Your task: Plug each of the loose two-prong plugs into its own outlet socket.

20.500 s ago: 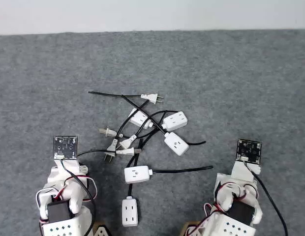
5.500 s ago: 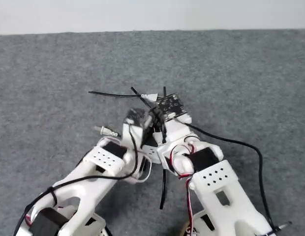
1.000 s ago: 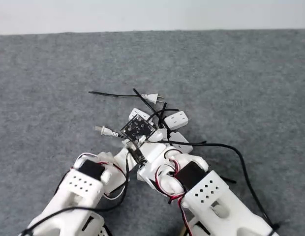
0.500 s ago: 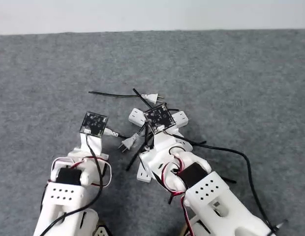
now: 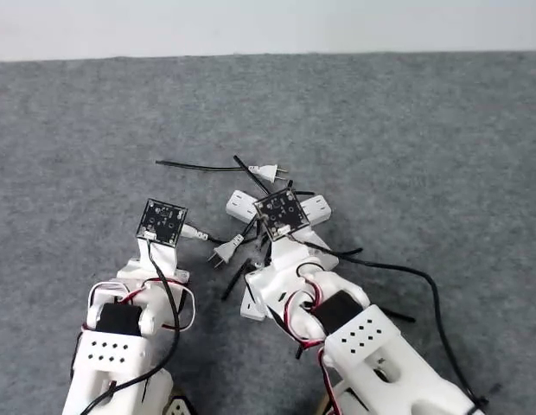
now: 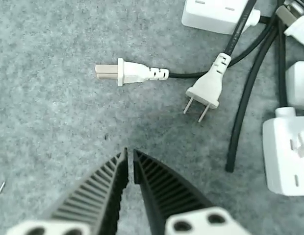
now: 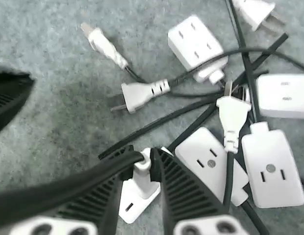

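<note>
White: four plugs (image 7: 137,94), five outlet sockets (image 7: 196,43).

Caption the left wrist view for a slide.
Left gripper, shut and empty, over the grey mat, facing two loose white plugs beside black cords and outlet sockets.

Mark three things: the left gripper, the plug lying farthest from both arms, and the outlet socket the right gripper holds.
left gripper (image 6: 130,154): left wrist view, midway between its fingertips.
farthest plug (image 5: 264,171): high view, on its white body.
outlet socket (image 7: 137,196): right wrist view, on its white housing.
</note>
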